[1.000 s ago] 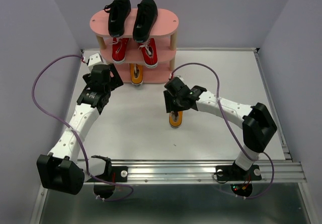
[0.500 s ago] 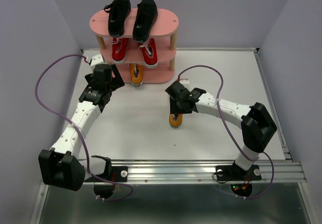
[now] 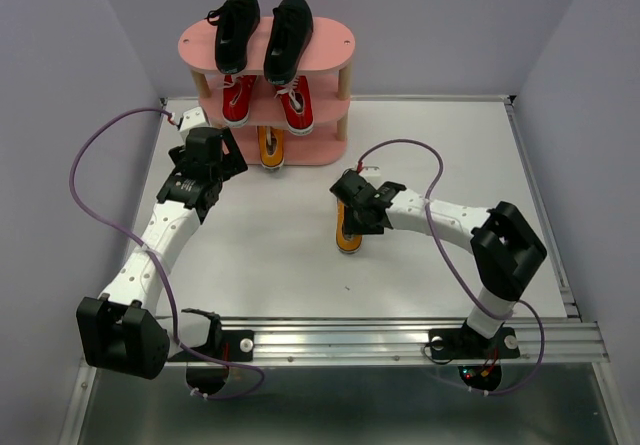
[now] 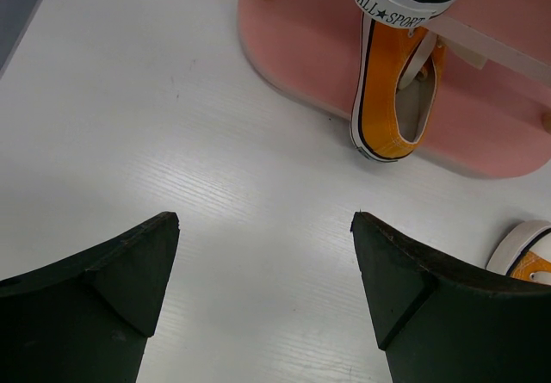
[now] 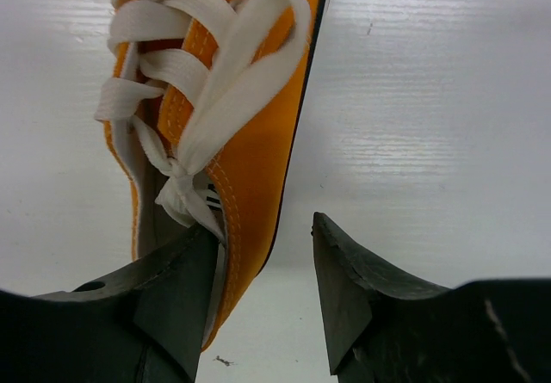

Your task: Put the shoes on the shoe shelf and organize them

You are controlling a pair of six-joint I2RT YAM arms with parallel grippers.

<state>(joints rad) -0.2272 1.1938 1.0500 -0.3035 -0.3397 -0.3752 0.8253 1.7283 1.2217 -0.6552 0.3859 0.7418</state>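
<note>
The pink shoe shelf [image 3: 335,40] stands at the table's back. Two black shoes [image 3: 236,30] lie on its top board and two red shoes [image 3: 297,105] on the middle one. One orange shoe [image 3: 271,149] sits on the bottom board [image 4: 293,47], heel outward [image 4: 392,90]. The other orange shoe [image 3: 347,237] lies on the table. My right gripper [image 3: 352,220] is down at its heel end. In the right wrist view the gripper [image 5: 263,222] is open, one finger inside the shoe [image 5: 258,133], the other outside with a gap. My left gripper [image 4: 265,218] hangs wide open over bare table, left of the shelf.
The white table [image 3: 270,255] has a raised rim at the back and right, and grey walls close in on both sides. Purple cables loop above both arms. A metal rail [image 3: 400,340] with the arm bases runs along the near edge.
My right gripper has moved down and nearer along the orange shoe, so its jaws straddle the shoe's side wall. The left arm drew back slightly, then held still.
</note>
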